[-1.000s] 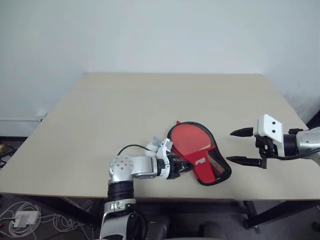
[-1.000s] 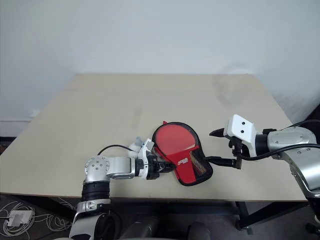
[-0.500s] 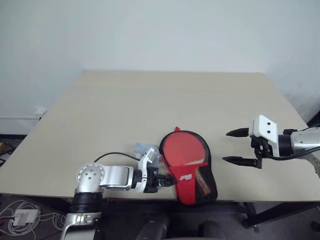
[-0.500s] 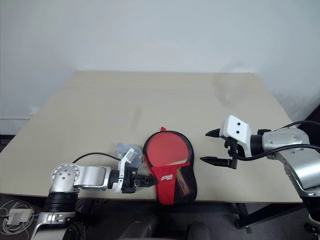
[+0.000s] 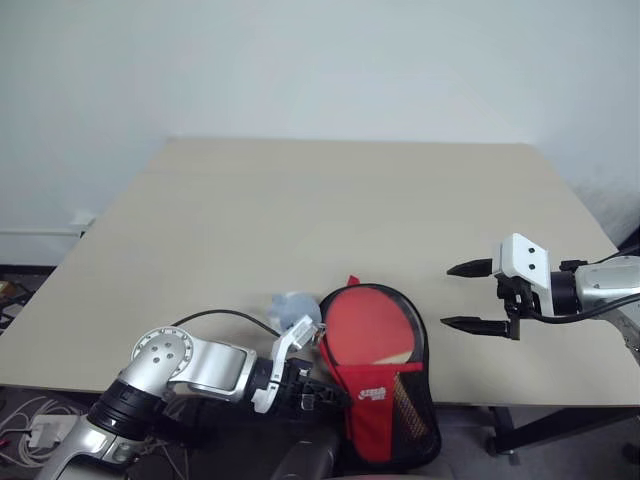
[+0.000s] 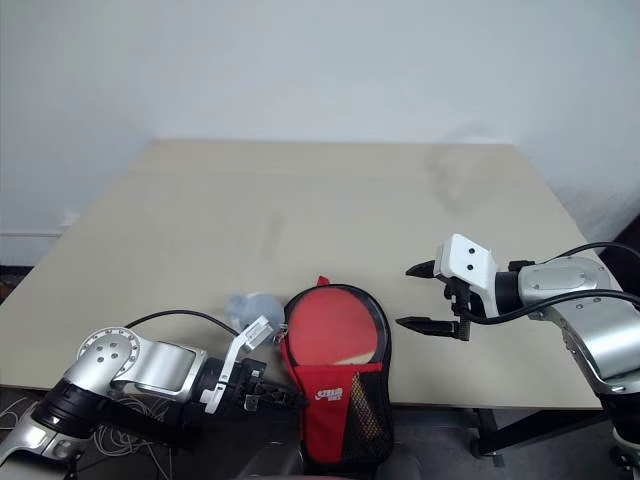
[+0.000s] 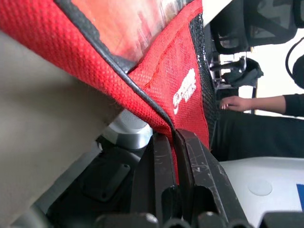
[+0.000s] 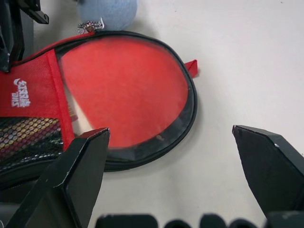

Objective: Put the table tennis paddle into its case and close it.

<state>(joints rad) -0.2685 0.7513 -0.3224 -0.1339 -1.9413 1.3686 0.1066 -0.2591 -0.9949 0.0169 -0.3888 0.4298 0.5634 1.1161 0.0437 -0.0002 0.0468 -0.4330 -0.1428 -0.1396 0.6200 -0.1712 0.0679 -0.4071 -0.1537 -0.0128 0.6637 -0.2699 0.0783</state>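
Left eye view, paddle (image 5: 368, 322): the red rubber face is seen lying inside the opened case, at the near edge of the table (image 5: 300, 220); a strip of pale wood is visible where the handle begins.
Case (image 5: 385, 400): the round end is rested on the table, while the narrow end with the white logo and black mesh is hung over the near edge; the round end is covered by a clear window.
Left gripper (image 5: 335, 399): it is placed below the table edge, just beside the case; in the left wrist view its black fingers (image 7: 164, 180) are pressed together on the red fabric edge of the case.
Right gripper (image 5: 462, 296): it is held above the table to the right of the case, apart from it; its jaws are spread wide with nothing between them.
Grey-blue lump (image 5: 291, 306): it is set on the table, just beside the round end of the case.
Person's hand (image 7: 236, 102): it is seen in the left wrist view, beyond the case, on dark clothing.
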